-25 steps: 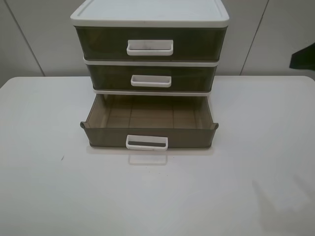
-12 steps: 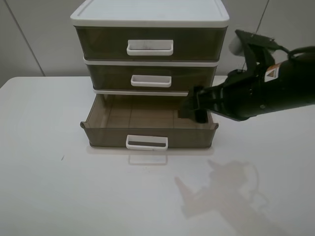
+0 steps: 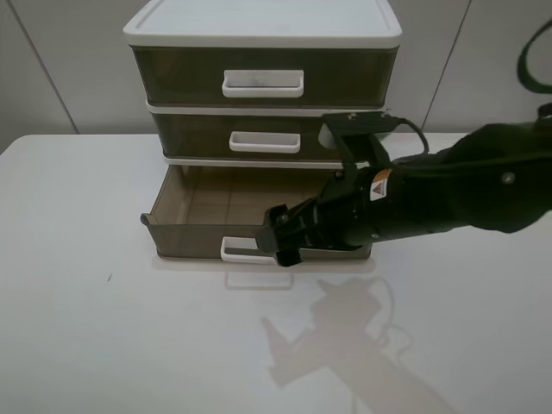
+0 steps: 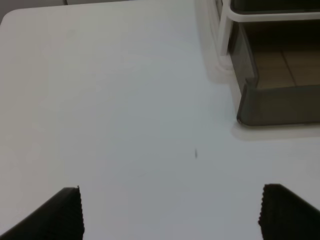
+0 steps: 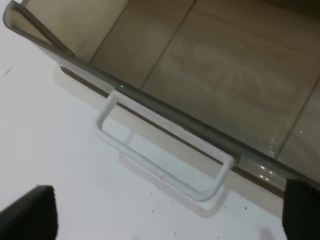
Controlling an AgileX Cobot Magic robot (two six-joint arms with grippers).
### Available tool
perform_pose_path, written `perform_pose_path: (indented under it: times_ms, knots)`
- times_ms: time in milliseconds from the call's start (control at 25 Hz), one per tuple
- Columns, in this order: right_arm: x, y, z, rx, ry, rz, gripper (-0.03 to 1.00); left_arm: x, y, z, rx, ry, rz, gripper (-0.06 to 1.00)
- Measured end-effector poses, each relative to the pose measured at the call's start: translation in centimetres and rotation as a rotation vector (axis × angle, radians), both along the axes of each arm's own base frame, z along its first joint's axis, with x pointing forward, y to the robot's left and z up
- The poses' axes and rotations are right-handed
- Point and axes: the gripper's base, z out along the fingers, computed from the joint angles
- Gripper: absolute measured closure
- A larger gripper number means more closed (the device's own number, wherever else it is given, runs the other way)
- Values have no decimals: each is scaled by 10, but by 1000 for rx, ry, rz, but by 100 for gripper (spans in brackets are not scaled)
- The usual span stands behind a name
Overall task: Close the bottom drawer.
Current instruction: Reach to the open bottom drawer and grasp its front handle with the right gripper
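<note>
Right front of bottom drawer [image 3: 185, 240] behind right arm [image 3: 466, 190]

The right arm [image 3: 457, 194], a second ago barely showing at the right edge, now reaches across the middle. The right gripper [image 3: 283, 235] has dropped from over the right rear corner of the bottom drawer [image 3: 190, 235] to its front wall, beside the white handle [image 3: 235, 253]. Its shadow [image 3: 336, 341] slides leftward on the table [image 3: 103, 345]
</note>
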Motion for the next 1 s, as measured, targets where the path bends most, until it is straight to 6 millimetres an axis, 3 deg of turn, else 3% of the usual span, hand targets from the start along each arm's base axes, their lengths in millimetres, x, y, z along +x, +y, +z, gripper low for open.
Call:
perform_pose_path:
  times_ms: [320,680,880,1000]
  knots:
    - [3,19,-29,31,8,-52,21,0,0,0,0,0,0,23]
    - [6,22,-26,108,-15,-141,29,0,0,0,0,0,0,23]
    - [7,23,-29,102,-15,-143,37,0,0,0,0,0,0,23]
    - [9,24,-41,73,6,-145,46,0,0,0,0,0,0,23]
